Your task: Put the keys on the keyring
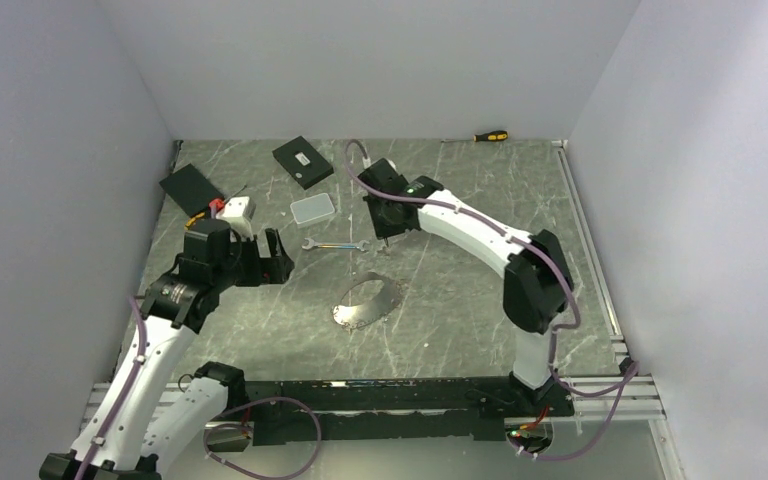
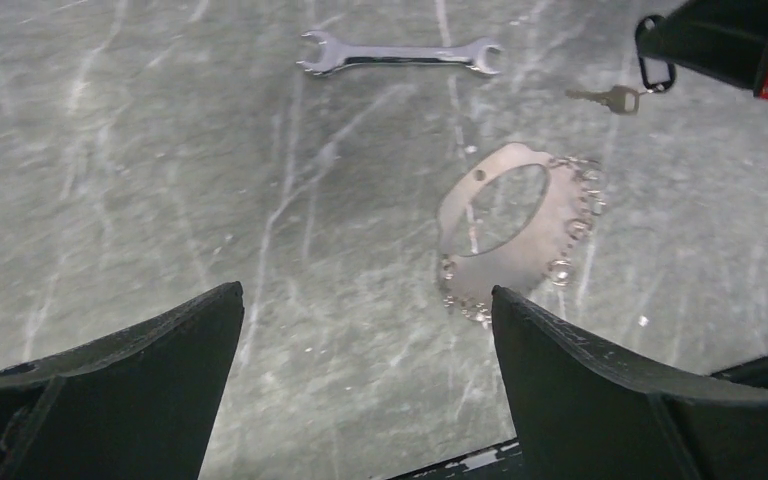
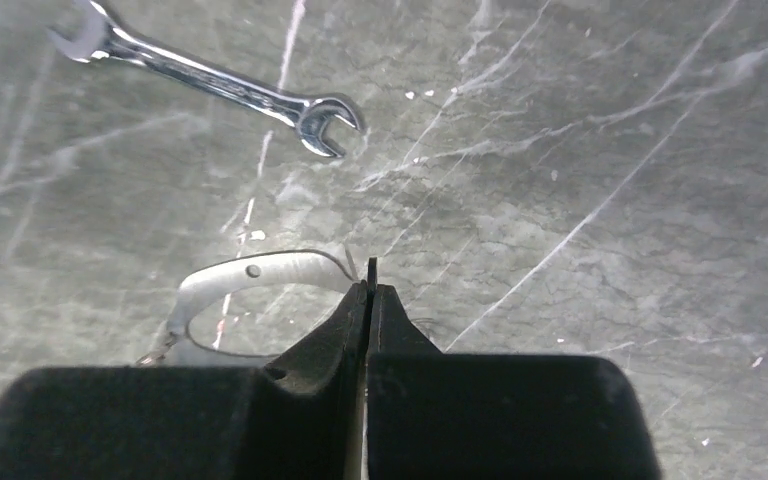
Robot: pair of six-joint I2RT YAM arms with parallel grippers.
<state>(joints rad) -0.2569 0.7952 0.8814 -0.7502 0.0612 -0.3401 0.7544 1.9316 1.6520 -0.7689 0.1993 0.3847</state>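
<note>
A small silver key (image 2: 610, 97) hangs from a black loop (image 2: 657, 73) pinched in my right gripper (image 2: 655, 45), just above the table. In the right wrist view that gripper (image 3: 370, 295) is shut, with a thin black edge sticking out of its tips. The keyring (image 2: 515, 225), a curved silvery plate with an oval hole and a rough edge, lies flat on the table (image 1: 368, 300), just in front of the right gripper; part of it shows in the right wrist view (image 3: 250, 272). My left gripper (image 2: 365, 295) is open and empty, left of the keyring (image 1: 272, 255).
A silver open-ended wrench (image 1: 338, 245) lies just beyond the keyring (image 2: 400, 55) (image 3: 210, 80). Two black boxes (image 1: 303, 161) (image 1: 189, 187) and a small grey case (image 1: 312, 208) sit at the back left. A screwdriver (image 1: 490, 136) lies by the back wall.
</note>
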